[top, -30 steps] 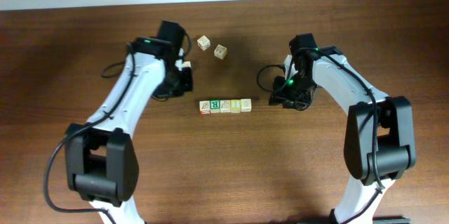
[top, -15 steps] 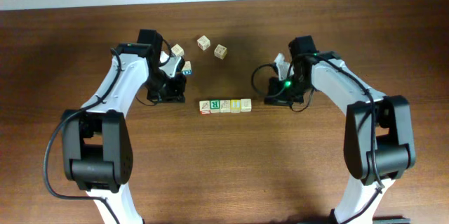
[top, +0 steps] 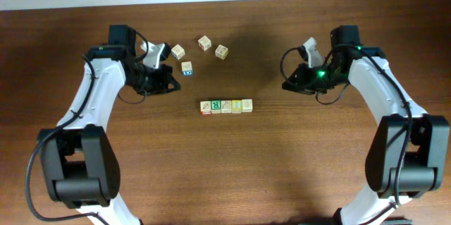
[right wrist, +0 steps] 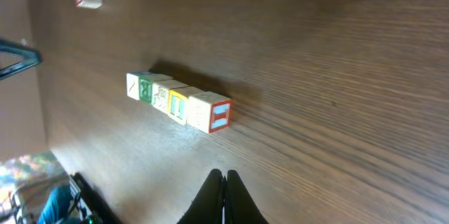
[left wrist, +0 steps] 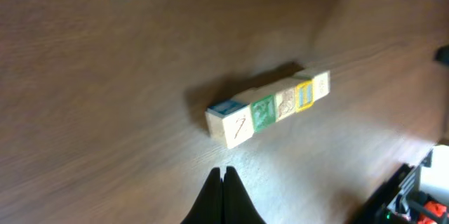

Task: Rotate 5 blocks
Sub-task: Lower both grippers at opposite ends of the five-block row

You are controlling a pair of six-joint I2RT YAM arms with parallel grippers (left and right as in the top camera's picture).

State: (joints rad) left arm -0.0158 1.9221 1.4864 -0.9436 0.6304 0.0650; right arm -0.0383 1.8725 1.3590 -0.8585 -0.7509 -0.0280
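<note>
Left wrist: left fingers (left wrist: pixel 209 204) pressed together, empty | right wrist: right fingers (right wrist: pixel 236 203) pressed together, empty | blocks (top: pixel 226 106) untouched

L tool (left wrist: pixel 223 173) shut, empty; R tool (right wrist: pixel 224 175) shut, empty too.

Dark wooden table (top: pixel 282 168) carrying 5 small wooden alphabet cubes (top: pixel 226 106) touching in a row, 4 pale cubes (top: pixel 204 42) lying scattered beyond.

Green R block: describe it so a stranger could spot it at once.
On the brown table, a tight row of five blocks lies at the centre, apart from four loose blocks. The green R block is second from the end nearer the left arm, and it alone shows a green top face.
</note>
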